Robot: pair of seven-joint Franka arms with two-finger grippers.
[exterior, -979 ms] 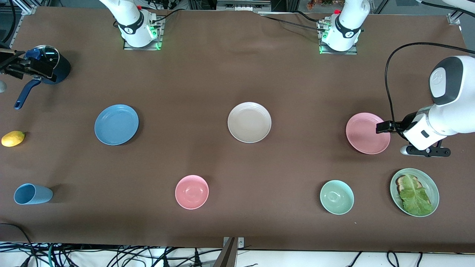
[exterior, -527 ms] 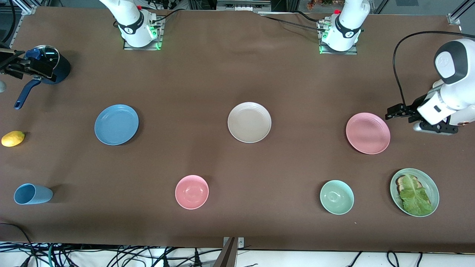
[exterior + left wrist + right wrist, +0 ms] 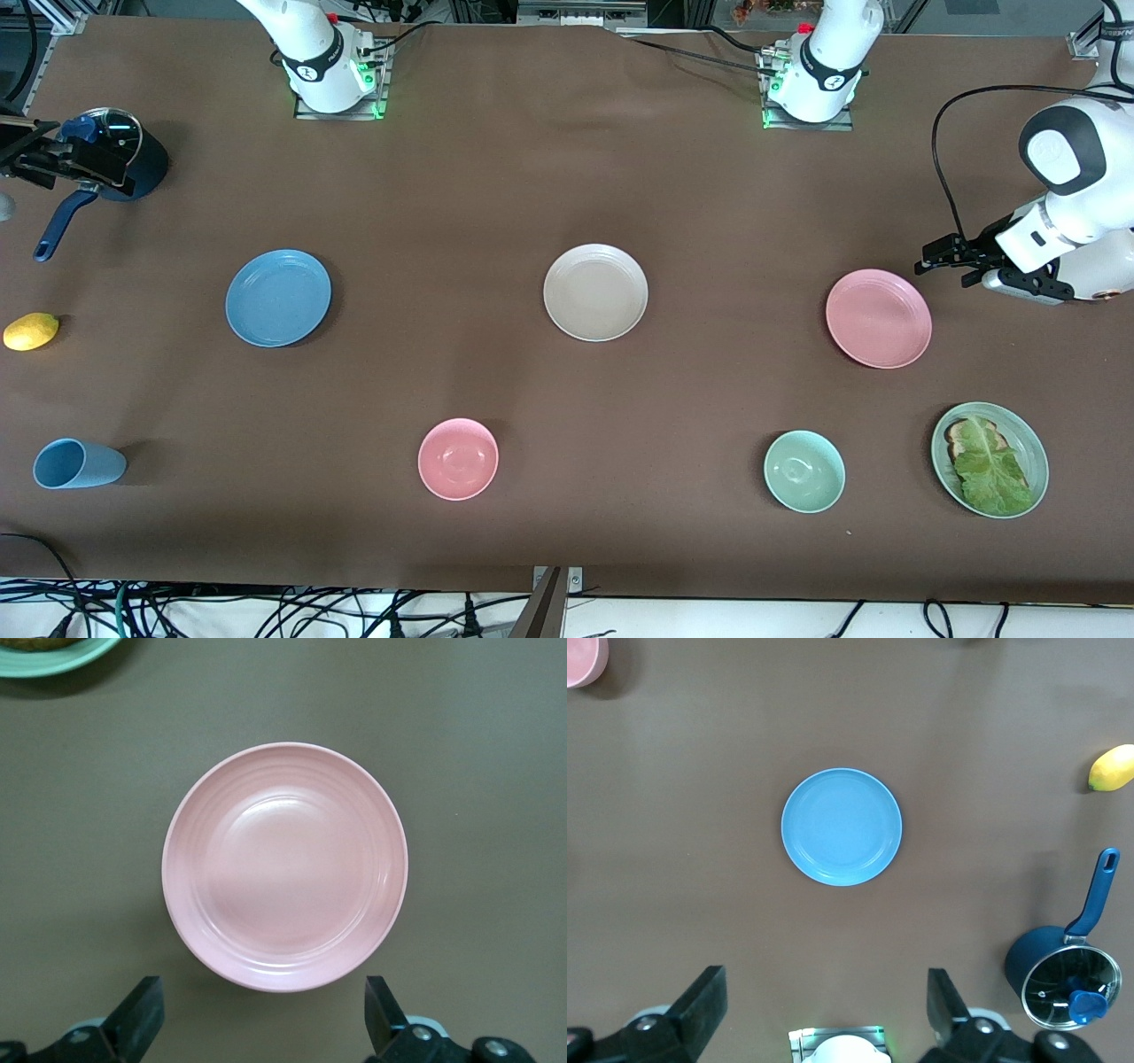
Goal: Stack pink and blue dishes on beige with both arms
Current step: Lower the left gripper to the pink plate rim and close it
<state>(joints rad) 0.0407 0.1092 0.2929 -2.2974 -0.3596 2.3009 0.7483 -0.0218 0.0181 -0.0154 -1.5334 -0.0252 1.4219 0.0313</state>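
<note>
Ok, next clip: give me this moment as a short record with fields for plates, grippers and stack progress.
pink plate: on the table, toward the left arm's end
blue plate: on the table, toward the right arm's end
beige plate: between them, bare
left gripper: open, empty, beside the pink plate
right gripper: open, empty, high up, looking down on the blue plate
stack progress: nothing stacked

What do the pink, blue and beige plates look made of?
Pink plate: probably matte plastic or melamine; only a soft, diffuse sheen, with faint moulded rings near the rim. Blue plate: the same look, an even flat colour without sharp glare. Beige plate: the same shape and dull finish. Glazed ceramic seems less likely, but cannot be ruled out.
</note>
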